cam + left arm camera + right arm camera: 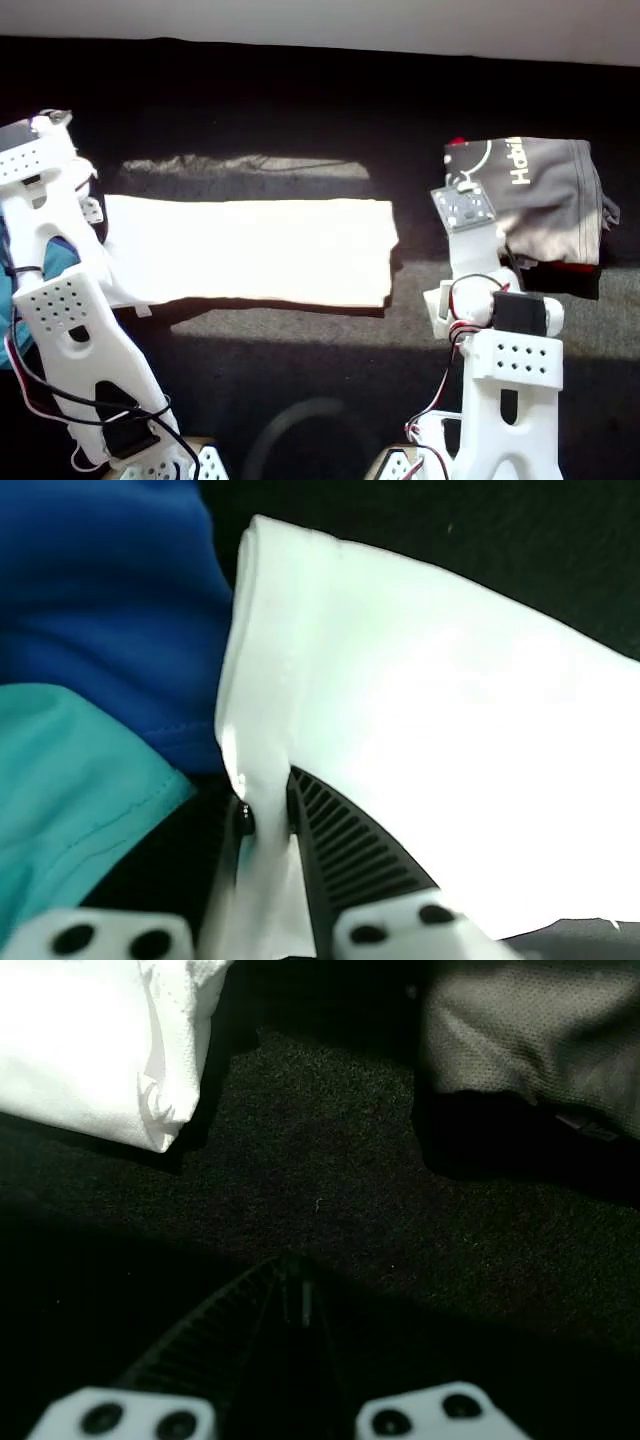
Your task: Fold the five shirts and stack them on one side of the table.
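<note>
A white shirt (250, 250), folded into a long strip, lies across the middle of the black table. My left gripper (268, 820) is shut on the edge of the white shirt (430, 730) at its left end, beside the left arm (70, 310). A blue shirt (100, 580) and a teal shirt (70, 780) lie next to that end. A folded grey shirt (545, 195) rests at the back right on a red one (572, 267). My right gripper (295, 1275) is shut and holds nothing, over bare table between the white shirt's corner (90, 1050) and the grey shirt (540, 1030).
The right arm (500, 340) stands at the front right, just below the grey stack. Teal cloth (58, 258) peeks out behind the left arm. Black table (280, 370) lies bare in front of the white shirt.
</note>
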Available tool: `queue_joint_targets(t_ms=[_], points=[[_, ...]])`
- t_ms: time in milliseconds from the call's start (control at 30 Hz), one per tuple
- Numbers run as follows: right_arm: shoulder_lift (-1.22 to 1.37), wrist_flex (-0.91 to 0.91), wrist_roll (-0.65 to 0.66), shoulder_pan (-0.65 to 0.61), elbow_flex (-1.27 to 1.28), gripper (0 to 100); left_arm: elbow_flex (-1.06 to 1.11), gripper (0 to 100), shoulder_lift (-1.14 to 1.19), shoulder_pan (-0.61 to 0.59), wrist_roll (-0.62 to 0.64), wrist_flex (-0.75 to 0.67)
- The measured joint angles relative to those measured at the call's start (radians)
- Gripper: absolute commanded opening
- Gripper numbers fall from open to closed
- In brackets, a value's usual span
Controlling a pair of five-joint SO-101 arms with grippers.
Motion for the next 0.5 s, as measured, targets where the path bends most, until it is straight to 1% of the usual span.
queue_joint_targets(t_ms=[67, 167, 233, 333, 500], points=[[-0.009, -0.081, 0.000, 0.031, 0.086, 0.7, 0.040, 1, -0.060, -0.003, -0.009, 0.000], [-0.025, -0.187, 0.000, 0.040, 0.204, 0.7, 0.120, 1, -0.164, -0.002, -0.009, 0.003], [-0.031, -0.256, 0.000, 0.048, 0.279, 0.7, 0.190, 1, -0.239, 0.025, -0.009, 0.005], [-0.031, -0.356, 0.000, 0.049, 0.388, 0.7, 0.310, 1, -0.341, 0.114, -0.009, 0.005], [-0.031, -0.525, -0.008, 0.049, 0.549, 0.7, 0.454, 1, -0.485, 0.319, -0.009, 0.005]])
